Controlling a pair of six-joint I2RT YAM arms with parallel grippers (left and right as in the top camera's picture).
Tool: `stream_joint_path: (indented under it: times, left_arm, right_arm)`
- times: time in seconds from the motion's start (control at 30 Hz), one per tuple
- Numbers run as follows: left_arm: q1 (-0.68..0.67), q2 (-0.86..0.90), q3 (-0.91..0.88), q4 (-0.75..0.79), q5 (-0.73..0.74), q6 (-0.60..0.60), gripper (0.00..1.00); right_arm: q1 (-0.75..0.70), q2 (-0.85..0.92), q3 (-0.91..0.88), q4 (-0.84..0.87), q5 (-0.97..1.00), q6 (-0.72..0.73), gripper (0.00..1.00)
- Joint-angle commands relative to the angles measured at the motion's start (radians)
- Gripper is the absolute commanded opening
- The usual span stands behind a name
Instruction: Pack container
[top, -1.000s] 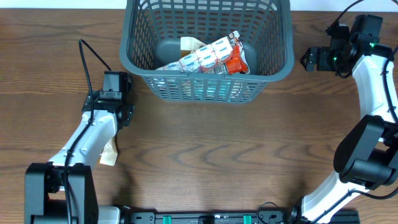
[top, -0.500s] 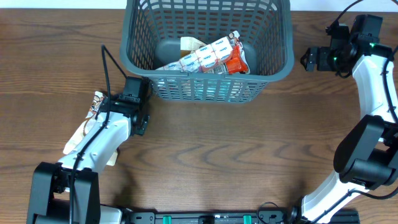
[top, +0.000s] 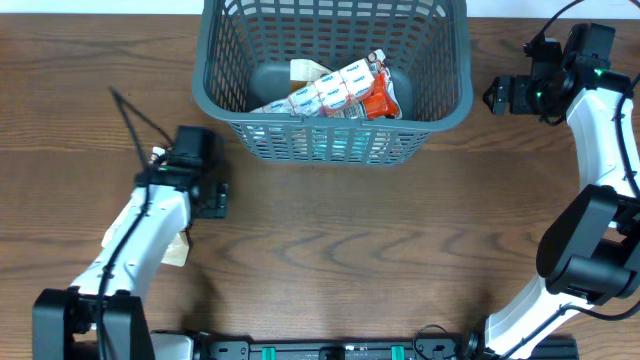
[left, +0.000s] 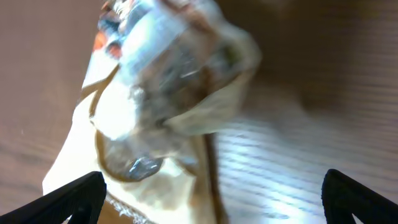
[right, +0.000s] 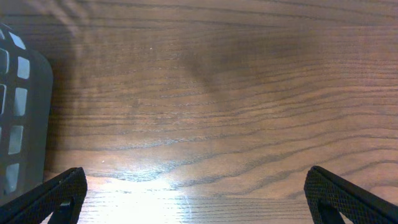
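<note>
**Overhead.** Dark grey slatted basket (top: 250, 120) stands on the wooden surface (top: 330, 250) at 12 o'clock. The contents are piled toward its 6 o'clock wall:
- a white multi-pack strip (top: 335, 88)
- a red packet (top: 378, 98)
- a tan wrapper (top: 305, 70)

Part of the base shows bare on the 9 o'clock side. Left pincer (top: 203, 180) hangs at 9 o'clock of the frame, apart from the basket. A beige packet corner (top: 177, 248) shows from under its arm. Right pincer (top: 500, 95) is at 2 o'clock, near the basket's right wall.

**Left wrist.** View is blurred. Left pincer (left: 211, 199) is spread wide and grips nothing. Loose film packets (left: 161, 93) lie beneath it on the surface. Judgement: they are light, soft and crinkly, and the film is slick. Pinch across the flat middle or a sealed edge, gently, since the contents may crush.

**Right wrist.** Right pincer (right: 196, 199) is released, with only bare surface between its fingers. The basket wall (right: 40, 106) is at the 9 o'clock edge. Judgement: the basket is stiff and light, and it probably slides if knocked. The thick rim is the place to hold it.
</note>
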Motion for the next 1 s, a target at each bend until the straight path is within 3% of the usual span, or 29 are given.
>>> stream_joint_path:
  times: [0.0,0.53,0.97]
  left_arm:
    - [0.066,-0.027,0.013,-0.014,0.066,-0.035,0.99]
    - [0.25,0.024,0.013,-0.006,0.118,0.023,0.98]
    - [0.268,0.2,0.013,0.068,0.12,0.079,0.98]
  right_arm:
    - [0.012,0.004,-0.003,0.003,-0.004,-0.014,0.99]
    - [0.012,0.004,-0.003,0.008,-0.004,-0.014,0.99]
    - [0.012,0.004,-0.003,0.007,-0.004,-0.014,0.99]
